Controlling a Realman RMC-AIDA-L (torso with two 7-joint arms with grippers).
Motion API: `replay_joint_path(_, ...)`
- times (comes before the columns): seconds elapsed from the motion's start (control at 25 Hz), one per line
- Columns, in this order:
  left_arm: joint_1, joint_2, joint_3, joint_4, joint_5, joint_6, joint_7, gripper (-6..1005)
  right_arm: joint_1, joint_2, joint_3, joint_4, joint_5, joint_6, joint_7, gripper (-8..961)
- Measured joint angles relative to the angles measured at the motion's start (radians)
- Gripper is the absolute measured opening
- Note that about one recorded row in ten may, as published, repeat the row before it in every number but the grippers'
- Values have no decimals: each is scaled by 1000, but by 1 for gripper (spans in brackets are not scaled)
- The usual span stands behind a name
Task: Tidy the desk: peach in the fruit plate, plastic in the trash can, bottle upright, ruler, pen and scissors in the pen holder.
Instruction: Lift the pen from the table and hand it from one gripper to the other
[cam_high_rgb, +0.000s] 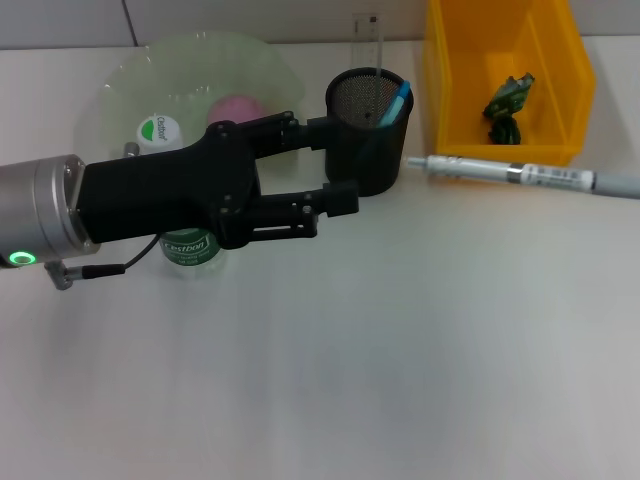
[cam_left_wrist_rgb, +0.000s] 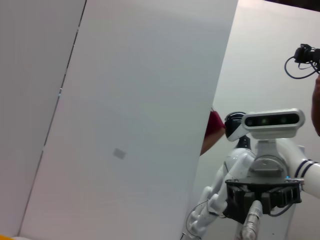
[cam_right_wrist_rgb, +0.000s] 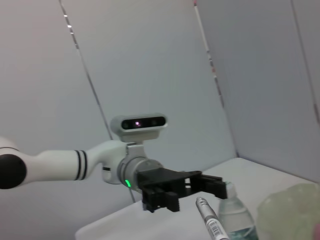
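My left gripper (cam_high_rgb: 343, 162) hangs open above the table, its fingers reaching toward the black mesh pen holder (cam_high_rgb: 368, 150). Partly under that arm stands the bottle (cam_high_rgb: 187, 247), upright, its white cap (cam_high_rgb: 158, 130) showing; the right wrist view shows the bottle (cam_right_wrist_rgb: 234, 212) just beside the left gripper (cam_right_wrist_rgb: 212, 184). A clear ruler (cam_high_rgb: 368, 38) and a blue-handled item (cam_high_rgb: 399, 100) stick out of the holder. The pink peach (cam_high_rgb: 237, 106) lies on the clear fruit plate (cam_high_rgb: 190, 65). Green plastic (cam_high_rgb: 508, 103) lies in the yellow trash can (cam_high_rgb: 450, 90). My right gripper (cam_left_wrist_rgb: 255, 205) is shut on the silver pen (cam_high_rgb: 520, 173).
The plate, pen holder and yellow bin line the table's far edge. The pen's tip points at the pen holder from the right, in front of the bin. The near half of the white table holds nothing else.
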Motion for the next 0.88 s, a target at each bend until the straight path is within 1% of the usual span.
replay_joint_path(0.24, -10, -7, 11, 0, 1, 8, 0, 797, 39, 0, -33, 54, -8, 2, -12, 117)
replay_joint_path(0.52, -11, -11, 13, -2, 2, 25, -1, 798, 91, 4, -41, 100, -74, 10, -28, 117)
replay_joint_path(0.76, -11, -14, 24, -3, 2, 29, -1, 752, 114, 9, -42, 117, -109, 25, -42, 117)
replay_joint_path(0.88, -12, -18, 46, -3, 2, 34, 0, 729, 124, 10, -43, 123, -110, 29, -43, 117)
